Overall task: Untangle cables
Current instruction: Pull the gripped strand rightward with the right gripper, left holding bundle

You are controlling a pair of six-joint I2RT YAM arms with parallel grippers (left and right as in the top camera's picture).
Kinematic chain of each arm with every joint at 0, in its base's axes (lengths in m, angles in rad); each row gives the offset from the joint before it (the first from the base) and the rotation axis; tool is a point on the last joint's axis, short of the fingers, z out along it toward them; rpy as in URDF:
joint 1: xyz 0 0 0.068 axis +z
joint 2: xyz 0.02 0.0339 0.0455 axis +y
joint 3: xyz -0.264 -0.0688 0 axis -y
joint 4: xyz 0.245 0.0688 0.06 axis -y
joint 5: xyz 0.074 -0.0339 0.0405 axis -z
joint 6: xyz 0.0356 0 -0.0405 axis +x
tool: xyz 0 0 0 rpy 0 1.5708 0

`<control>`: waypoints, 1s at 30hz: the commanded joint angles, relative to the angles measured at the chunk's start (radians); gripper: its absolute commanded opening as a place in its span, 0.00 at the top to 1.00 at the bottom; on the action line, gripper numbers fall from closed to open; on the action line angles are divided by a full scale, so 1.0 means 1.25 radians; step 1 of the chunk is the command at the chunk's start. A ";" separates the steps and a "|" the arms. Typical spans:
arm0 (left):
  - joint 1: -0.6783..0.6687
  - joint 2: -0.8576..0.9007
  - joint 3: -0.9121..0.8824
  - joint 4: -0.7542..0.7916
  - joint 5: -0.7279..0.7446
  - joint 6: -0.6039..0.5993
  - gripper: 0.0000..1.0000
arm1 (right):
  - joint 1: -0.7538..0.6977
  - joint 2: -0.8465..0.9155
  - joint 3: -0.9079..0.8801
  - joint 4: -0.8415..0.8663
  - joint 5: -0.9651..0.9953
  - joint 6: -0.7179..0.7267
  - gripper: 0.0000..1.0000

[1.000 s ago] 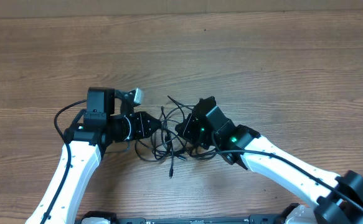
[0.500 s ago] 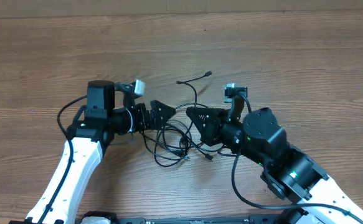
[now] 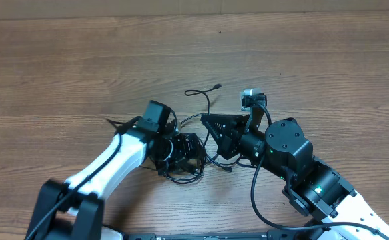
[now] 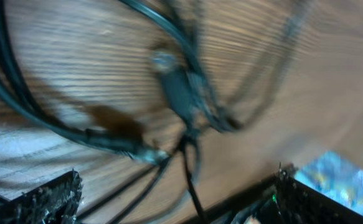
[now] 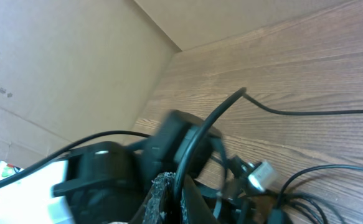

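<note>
Cable tangle (image 3: 178,167): on counter (image 3: 314,60), directly beneath left gripper (image 3: 191,148), jaws spread wide to straddle strands. Right gripper (image 3: 209,125): pinched on one strand (image 5: 213,117), held raised beside tangle, presumably to draw it free.

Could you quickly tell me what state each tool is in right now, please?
Left tool: open, over the cable tangle.
Right tool: closed on a black cable.
</note>
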State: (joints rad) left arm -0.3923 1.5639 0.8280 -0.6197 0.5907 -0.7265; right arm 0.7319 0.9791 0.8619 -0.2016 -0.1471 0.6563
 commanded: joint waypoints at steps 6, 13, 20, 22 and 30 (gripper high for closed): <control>-0.004 0.175 0.005 0.134 -0.100 -0.164 0.87 | -0.019 -0.045 0.037 0.037 0.064 -0.127 0.96; 0.127 0.180 0.005 0.260 -0.190 -0.160 0.90 | -0.134 -0.121 0.171 -0.115 0.334 -0.215 0.96; 0.316 0.181 0.005 0.258 -0.289 -0.107 0.85 | -0.354 -0.121 0.208 -0.241 0.537 -0.190 0.96; 0.368 0.181 0.005 0.238 -0.289 -0.107 0.82 | -0.424 -0.115 0.208 -0.292 0.535 -0.138 0.96; 0.382 0.181 0.005 0.191 -0.270 -0.107 0.73 | -0.491 -0.020 0.208 -0.393 0.288 -0.122 0.95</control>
State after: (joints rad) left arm 0.1062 1.7527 0.8669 -0.3374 0.3462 -0.8799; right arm 0.1204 0.9115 1.0996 -0.6796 0.4026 0.4911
